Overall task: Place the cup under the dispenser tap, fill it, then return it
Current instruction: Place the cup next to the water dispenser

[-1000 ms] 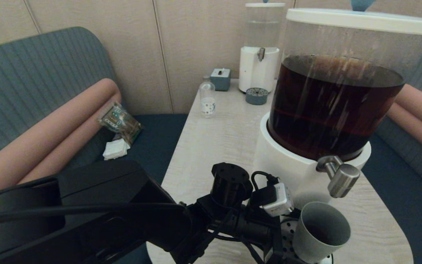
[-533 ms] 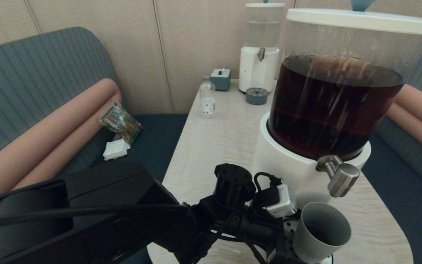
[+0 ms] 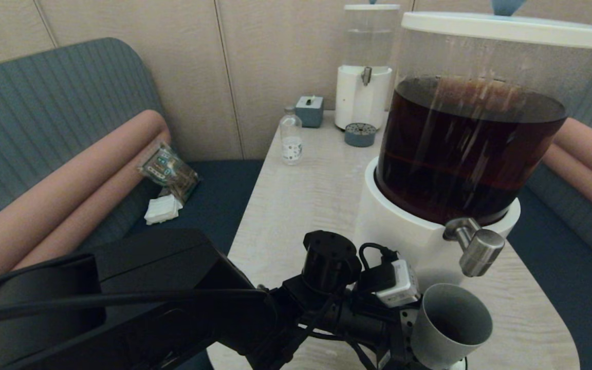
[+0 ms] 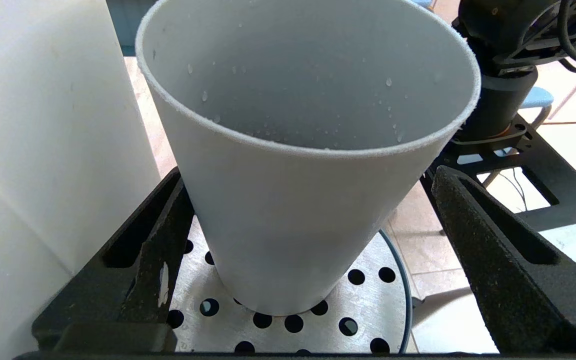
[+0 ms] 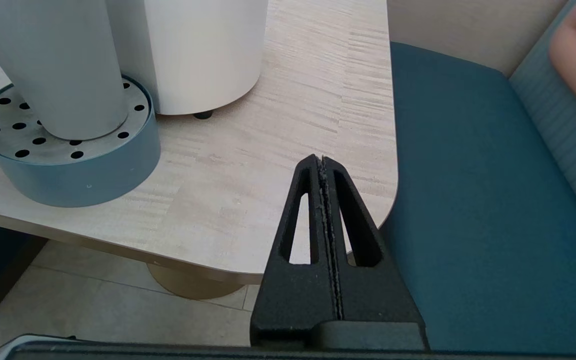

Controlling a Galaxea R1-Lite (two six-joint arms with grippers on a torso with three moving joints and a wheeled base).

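I saw the cup (image 4: 288, 200) on the drip tray (image 4: 368, 300) below the tap (image 3: 481, 252), apparently unfilled, my left end effector (image 4: 308, 240) released around it, right end effector (image 5: 324, 200) clenched empty.

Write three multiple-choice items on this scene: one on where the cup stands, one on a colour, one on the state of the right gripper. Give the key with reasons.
1. Where does the cup stand?
A. on the perforated drip tray below the dispenser tap
B. beside the small clear bottle
C. on the sofa seat

2. What colour is the liquid in the large dispenser tank?
A. clear
B. dark brown
C. green

3. How does the right gripper stand?
A. open around the cup
B. shut on the tap
C. shut, holding nothing

Key: 1 A, the left wrist view shows the cup's base on the holed metal tray, with the left gripper open on either side of it. 2 B, the head view shows dark brown liquid. 3 C, the right wrist view shows its fingers pressed together over the table edge, away from the cup.
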